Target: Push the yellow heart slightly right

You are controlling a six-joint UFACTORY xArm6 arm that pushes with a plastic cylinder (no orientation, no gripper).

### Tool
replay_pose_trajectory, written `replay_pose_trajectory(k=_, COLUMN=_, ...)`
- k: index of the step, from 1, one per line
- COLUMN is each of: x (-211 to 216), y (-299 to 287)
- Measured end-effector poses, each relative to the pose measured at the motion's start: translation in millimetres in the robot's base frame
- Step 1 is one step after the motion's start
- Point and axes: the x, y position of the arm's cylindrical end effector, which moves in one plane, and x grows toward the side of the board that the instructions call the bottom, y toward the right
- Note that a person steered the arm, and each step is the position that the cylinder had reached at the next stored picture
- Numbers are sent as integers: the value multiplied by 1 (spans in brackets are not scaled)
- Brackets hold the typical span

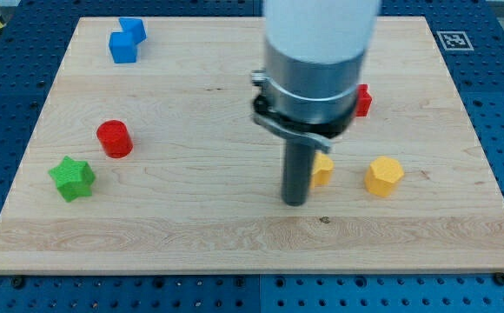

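Observation:
A yellow block (322, 169), its shape mostly hidden behind the rod, lies right of the board's middle. My tip (295, 202) rests on the board just left of and slightly below that yellow block, close to it or touching; I cannot tell which. A yellow hexagon block (383, 176) lies further to the view's right. The arm's wide body covers the upper middle of the view.
A red block (362, 100) peeks out at the arm's right side. A red cylinder (114, 138) and a green star (72, 177) lie at the left. A blue block (126, 40) sits at the top left. The wooden board (235, 235) ends near the view's bottom.

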Motion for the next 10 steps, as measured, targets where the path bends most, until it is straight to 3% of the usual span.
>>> replay_pose_trajectory(k=1, x=-2, y=22)
replay_pose_trajectory(k=4, x=6, y=-52)
replay_pose_trajectory(k=6, x=-21, y=-45)
replay_pose_trajectory(k=10, x=-32, y=38)
